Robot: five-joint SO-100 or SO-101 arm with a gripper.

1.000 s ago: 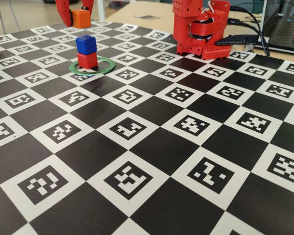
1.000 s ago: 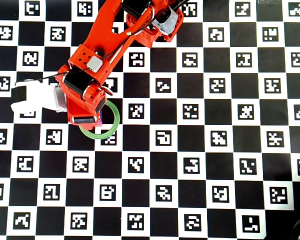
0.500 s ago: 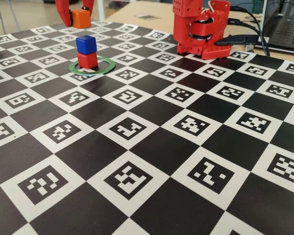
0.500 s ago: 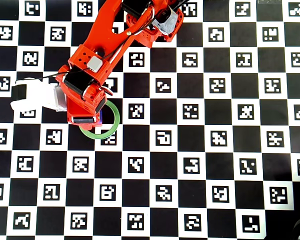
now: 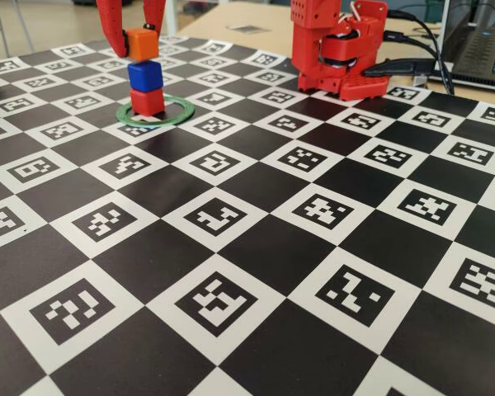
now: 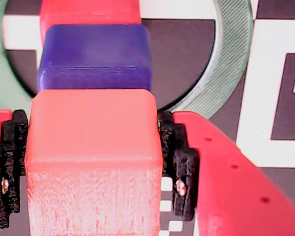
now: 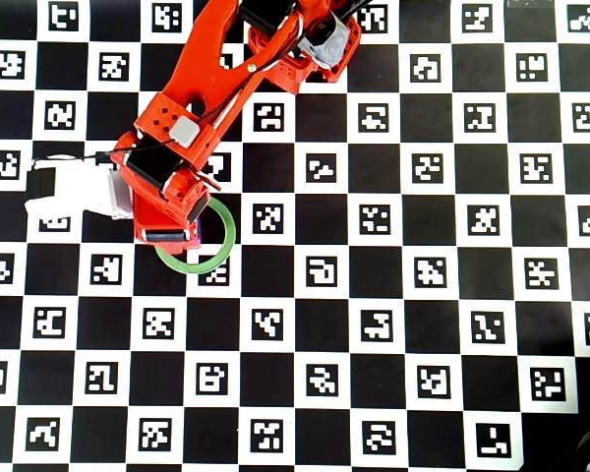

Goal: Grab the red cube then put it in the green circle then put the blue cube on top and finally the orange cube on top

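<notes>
The red cube (image 5: 148, 101) stands inside the green circle (image 5: 186, 107). The blue cube (image 5: 145, 75) sits on it, and the orange cube (image 5: 142, 44) is held just above the blue one. My gripper (image 5: 140, 41) comes down from above with a finger on each side of the orange cube. In the wrist view the orange cube (image 6: 93, 147) fills the space between the black pads (image 6: 179, 167), which touch its sides. The blue cube (image 6: 96, 56), the red cube (image 6: 88, 11) and the ring (image 6: 231, 59) show below it. In the overhead view my gripper (image 7: 182, 231) hides the stack; only the ring (image 7: 226, 231) shows.
The arm's red base (image 5: 338, 58) stands at the back right of the checkered marker board (image 5: 231, 272), with cables and a laptop (image 5: 478, 49) behind it. A white wrist part (image 7: 74, 192) sticks out to the left in the overhead view.
</notes>
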